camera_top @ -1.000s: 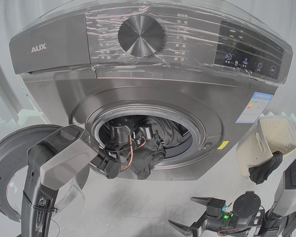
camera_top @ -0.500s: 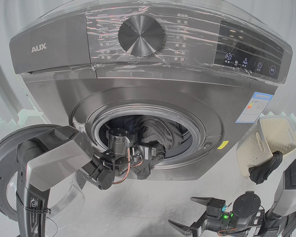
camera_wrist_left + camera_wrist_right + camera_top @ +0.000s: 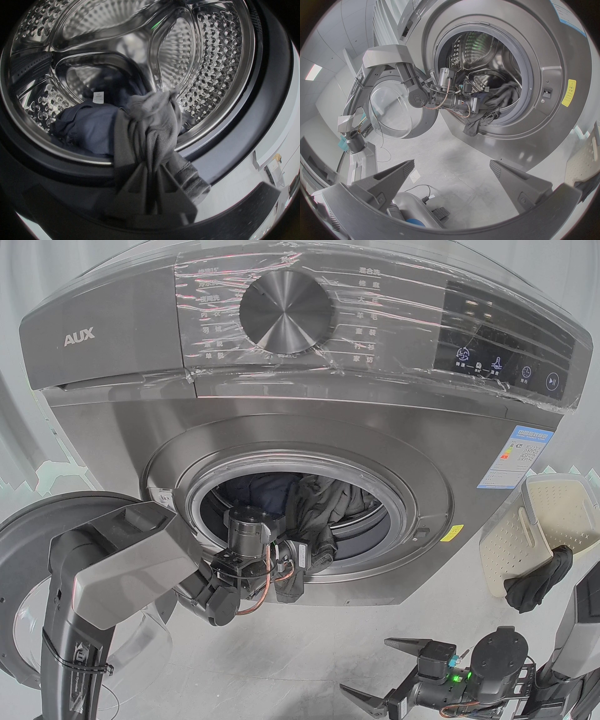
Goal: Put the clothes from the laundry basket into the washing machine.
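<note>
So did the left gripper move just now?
Yes. The left gripper, shut on the gray garment, has dropped lower, toward the bottom of the washing machine's door rim.

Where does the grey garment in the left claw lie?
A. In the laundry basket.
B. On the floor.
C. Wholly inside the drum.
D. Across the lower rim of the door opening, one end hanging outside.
D: the grey garment, pinched in the left claw, drapes over the door seal of the washing machine, with an end dangling outside below the opening.
</note>
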Tool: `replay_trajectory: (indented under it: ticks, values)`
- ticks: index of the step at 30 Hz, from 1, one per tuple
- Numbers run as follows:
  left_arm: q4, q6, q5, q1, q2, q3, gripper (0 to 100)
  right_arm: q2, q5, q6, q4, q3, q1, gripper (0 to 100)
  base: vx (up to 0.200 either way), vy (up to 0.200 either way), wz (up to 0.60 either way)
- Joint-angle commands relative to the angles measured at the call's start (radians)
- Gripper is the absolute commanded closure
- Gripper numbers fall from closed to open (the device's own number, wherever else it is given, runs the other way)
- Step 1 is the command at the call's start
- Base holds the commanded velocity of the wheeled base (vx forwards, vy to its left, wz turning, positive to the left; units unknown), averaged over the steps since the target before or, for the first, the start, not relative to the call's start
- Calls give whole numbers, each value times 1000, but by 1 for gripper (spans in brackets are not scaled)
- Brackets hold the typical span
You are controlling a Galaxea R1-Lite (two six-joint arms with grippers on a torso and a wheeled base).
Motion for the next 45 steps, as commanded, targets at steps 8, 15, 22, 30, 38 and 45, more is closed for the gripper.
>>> replay_trajectory:
  ticks: [8, 15, 22, 30, 38, 45]
  values:
    - [-37, -46, 49, 10, 44, -256, 100, 2, 0, 0, -1, -8, 0, 0, 0, 0, 0]
    - [-91, -59, 107, 28, 135, -448, 100, 2, 0, 0, -1, -11, -4, 0, 0, 0, 0]
    - [-105, -56, 122, 34, 158, -476, 0, 2, 4, 0, -1, -14, -9, 0, 0, 0, 0]
    - [-88, -51, 72, 6, 50, -236, 0, 2, 4, 0, -1, -14, -11, 0, 0, 0, 0]
    - [-80, 21, 29, -12, 7, -51, 0, 2, 0, 0, -1, -14, -9, 0, 0, 0, 0]
    - [-86, 29, 19, -6, 40, -40, 0, 0, 4, 0, -1, -14, -8, 0, 0, 0, 0]
